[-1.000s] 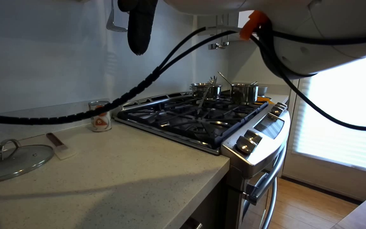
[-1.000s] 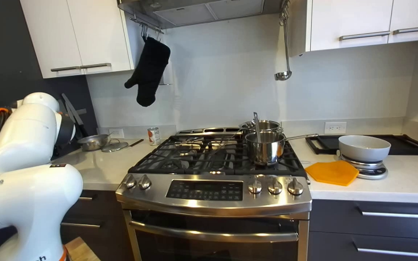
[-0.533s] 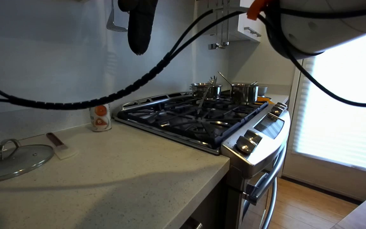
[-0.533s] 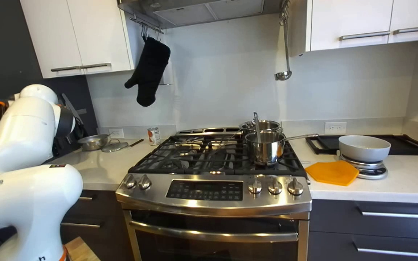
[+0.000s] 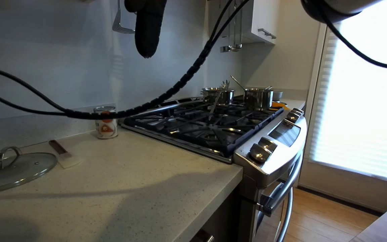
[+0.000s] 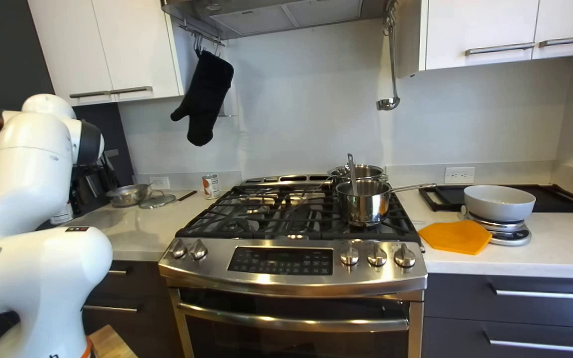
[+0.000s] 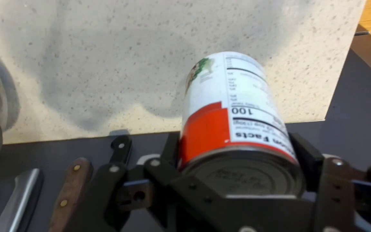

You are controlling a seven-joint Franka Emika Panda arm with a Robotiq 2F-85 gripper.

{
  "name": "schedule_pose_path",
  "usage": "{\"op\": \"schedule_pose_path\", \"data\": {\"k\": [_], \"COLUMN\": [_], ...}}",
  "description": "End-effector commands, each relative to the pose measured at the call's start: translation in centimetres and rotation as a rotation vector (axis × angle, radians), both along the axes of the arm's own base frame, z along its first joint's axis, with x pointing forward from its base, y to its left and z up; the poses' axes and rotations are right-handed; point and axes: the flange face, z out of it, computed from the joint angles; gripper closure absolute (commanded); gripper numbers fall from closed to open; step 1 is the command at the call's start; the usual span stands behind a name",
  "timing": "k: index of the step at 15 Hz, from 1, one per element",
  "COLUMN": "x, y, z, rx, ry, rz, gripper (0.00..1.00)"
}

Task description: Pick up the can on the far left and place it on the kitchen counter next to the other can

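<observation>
My gripper point(image 7: 238, 151) is shut on a can with a white and red label point(image 7: 237, 106) in the wrist view. One black finger presses on each side near the can's metal end. The can is off the kitchen counter point(image 7: 108, 64). In an exterior view the held can point(image 6: 62, 215) shows partly behind the white arm; the gripper there is mostly hidden. The other can point(image 5: 106, 129), white with an orange-red mark, stands upright on the counter point(image 5: 139, 181) by the back wall, left of the stove. It also shows in an exterior view point(image 6: 211, 187).
A glass pot lid point(image 5: 18, 171) and a red-handled spatula point(image 5: 62, 153) lie left of the other can. A metal bowl point(image 6: 128, 196) stands beside the lid. The gas stove point(image 6: 286, 211) holds pots. Knives point(image 7: 69, 193) hang at the dark wall. A black cable point(image 5: 166, 95) crosses in front.
The arm has risen, and its cable has moved upward. The held can has come into view below the arm in an exterior view. The other can has not moved.
</observation>
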Motion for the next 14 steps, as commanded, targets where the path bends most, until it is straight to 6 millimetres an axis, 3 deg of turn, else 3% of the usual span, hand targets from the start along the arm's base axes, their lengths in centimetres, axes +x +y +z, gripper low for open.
{"op": "schedule_pose_path", "data": {"k": [1,7,13,14], "x": [-1.3,-2.4,-3.5,-2.6], "y": [-3.5,-8.9,-16.9,-12.9], "z": [1.0,1.6,2.1,1.0], "rx": [0.011,0.027,-0.016,-0.029], "ry": [0.038,0.087,0.137,0.134], "rz": [-0.129,-0.453,-0.772,-0.670], "gripper": [0.42,0.42,0.42,0.17]}}
